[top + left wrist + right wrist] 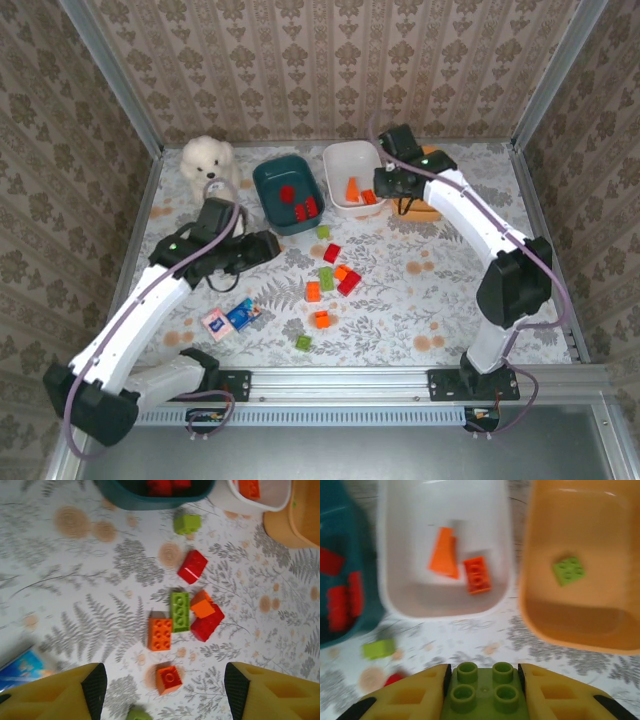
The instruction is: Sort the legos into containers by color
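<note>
My right gripper (484, 692) is shut on a light green lego (485, 700), held above the table in front of the white container (445, 605) and orange container (580, 625). The white one holds two orange pieces, the orange one a green brick (568, 570), the teal container (262, 185) red ones. My left gripper (164, 682) hangs open over the loose pile, a small orange brick (168, 679) on the table between its fingers, untouched. Several red, orange and green legos (326, 279) lie mid-table.
A white plush dog (208, 160) sits at the back left beside the teal bin. A flat blue-and-pink packet (231, 319) lies near the left arm. The right arm (470, 215) covers most of the orange bin from above. Patterned walls enclose the table.
</note>
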Controlling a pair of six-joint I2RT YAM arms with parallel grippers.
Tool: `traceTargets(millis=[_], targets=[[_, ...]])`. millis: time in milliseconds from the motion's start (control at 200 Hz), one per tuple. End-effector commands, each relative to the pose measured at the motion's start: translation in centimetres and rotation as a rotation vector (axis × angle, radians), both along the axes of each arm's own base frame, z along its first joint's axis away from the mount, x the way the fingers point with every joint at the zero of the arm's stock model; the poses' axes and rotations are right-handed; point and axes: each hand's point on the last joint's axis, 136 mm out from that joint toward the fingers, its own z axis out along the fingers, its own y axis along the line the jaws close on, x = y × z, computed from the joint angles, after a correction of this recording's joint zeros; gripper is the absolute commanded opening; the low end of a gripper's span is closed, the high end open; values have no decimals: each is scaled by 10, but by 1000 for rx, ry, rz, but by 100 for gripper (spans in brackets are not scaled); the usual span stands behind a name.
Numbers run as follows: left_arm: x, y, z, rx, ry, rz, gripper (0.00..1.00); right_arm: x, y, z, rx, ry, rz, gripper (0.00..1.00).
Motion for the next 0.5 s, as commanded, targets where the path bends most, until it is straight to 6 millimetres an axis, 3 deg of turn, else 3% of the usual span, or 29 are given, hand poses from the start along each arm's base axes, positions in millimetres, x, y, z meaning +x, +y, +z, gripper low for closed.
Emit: traceTargets(millis=[0,180,335,495], targets=[[25,-33,27,-73,-101,-67,66,20,-28,-20,3,65,-48,32],[40,-73,20,-47,-84,-179,66,47,-65,-68,-3,175,-136,32],[46,-95,12,-37,-67,-229,66,55,-73,-104,9,263,-158,32],[49,-107,6,-34,-53,-248,66,54,-79,-127,12,315,-176,33]])
